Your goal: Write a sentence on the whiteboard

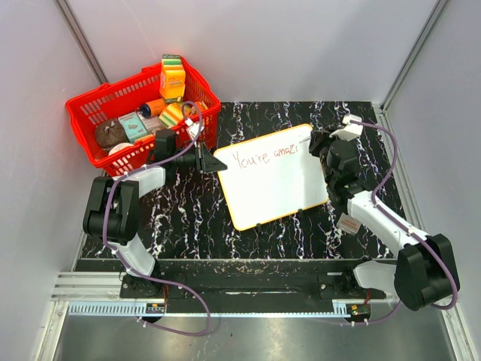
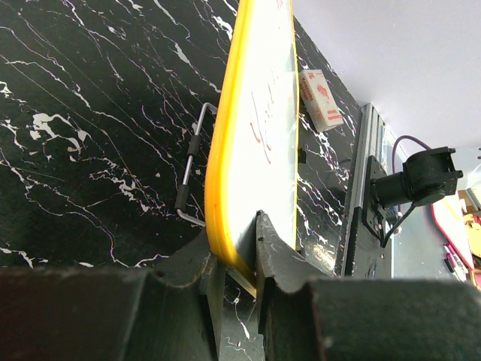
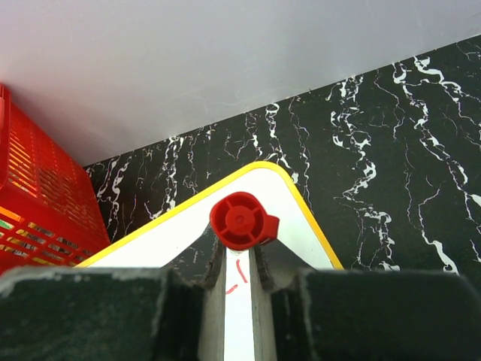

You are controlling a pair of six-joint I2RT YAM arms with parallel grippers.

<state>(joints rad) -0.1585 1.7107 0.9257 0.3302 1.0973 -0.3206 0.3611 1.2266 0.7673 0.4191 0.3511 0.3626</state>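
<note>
1. The flat white rectangular whiteboard with a thin orange-yellow rim [image 1: 274, 184] sits skewed at the middle of the black white-veined bench [image 1: 180, 218]. It is just right of the red plastic basket [image 1: 94, 113].
2. Our left pincer [image 2: 237, 256] is closed on the board's left corner, with 1 finger on each face and the rim nipped between them. We judge this grip must be firm, so the board does not slide under the pen.
3. Our right pincer [image 3: 237, 263] is closed round a red-ended marker [image 3: 240, 220], held tip-down over the board's far right corner.
4. The thin red handwritten sentence [image 1: 264, 156] reads "You're amazi" along the far edge, so we judge it unfinished.
5. For the next letters we should press lightly and make small strokes. Little room is left before the right rim, so we may need a new line nearer us.
</note>
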